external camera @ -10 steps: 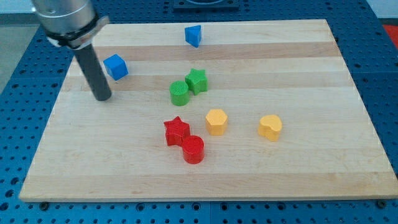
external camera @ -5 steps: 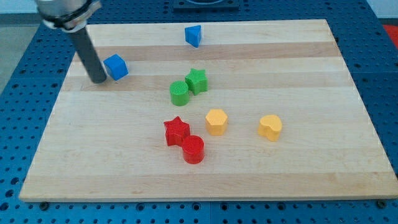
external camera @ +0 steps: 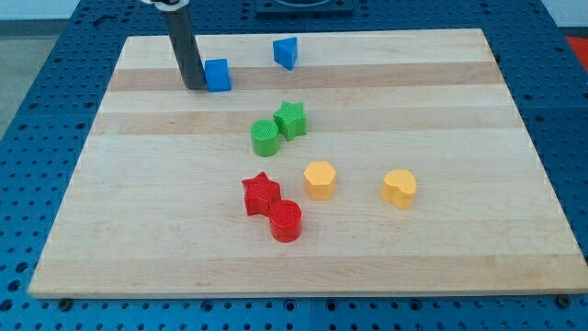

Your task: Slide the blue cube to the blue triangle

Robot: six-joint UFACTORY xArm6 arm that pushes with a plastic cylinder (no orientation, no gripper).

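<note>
We push blue cube (external camera: 217,74) now; my tip (external camera: 195,85) touches its left side. No end effector, just rod. Next: shove right, slightly up, toward blue triangle (external camera: 287,52).

The robot shows only a small part of its body. There is a straight rod (external camera: 186,46) of dark grey, almost black colour, round like a cylinder and with a smooth matte surface. A weak lighter stripe of reflection runs along its length. Above the rod, at the view's top edge, a small piece of a lighter, silver-grey part is visible. The lower end, my tip (external camera: 194,86), looks flat and plain.
</note>
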